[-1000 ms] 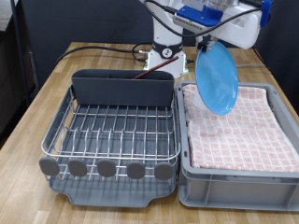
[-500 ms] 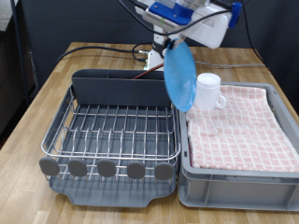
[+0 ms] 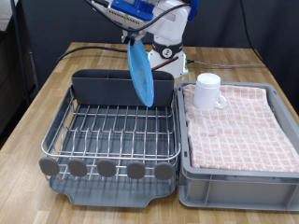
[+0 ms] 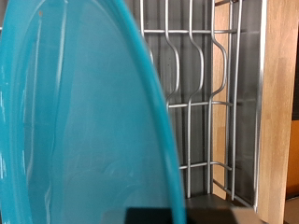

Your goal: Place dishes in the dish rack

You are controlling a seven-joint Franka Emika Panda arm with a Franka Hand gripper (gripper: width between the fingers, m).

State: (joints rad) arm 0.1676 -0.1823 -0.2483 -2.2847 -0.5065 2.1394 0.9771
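One light-blue plate [image 3: 142,75] hangs on edge in the air above the dish rack [image 3: 112,131], held at its upper rim by the gripper [image 3: 134,39] near the exterior view's top. The fingers are clenched on the plate's rim, though the exact contact is partly hidden by the arm's blue-and-white body. The plate is tilted, with its lower edge reaching down in front of the rack's tall dark grey back compartment [image 3: 103,87], towards that compartment's end on the exterior view's right. Whether the plate touches the rack cannot be told from this angle.

The rack sits on the wooden desk [image 3: 51,89] at the exterior view's left, its silver wire grid bare and its dark grey tray showing at the exterior view's bottom. Just beside it, on the exterior view's right, stands the grey bin [image 3: 234,182] lined with pink checked cloth [image 3: 238,126]. A white mug [image 3: 208,91] stands upside down on the cloth at the bin's far corner nearest the rack, its handle turned to the exterior view's right.

Most of the wrist view is filled by the plate [image 4: 79,121], a broad translucent blue curve seen very close. Past its edge the wire grid [image 4: 196,103] shows, with a strip of wooden desk [image 4: 280,103] beyond the rack's side.
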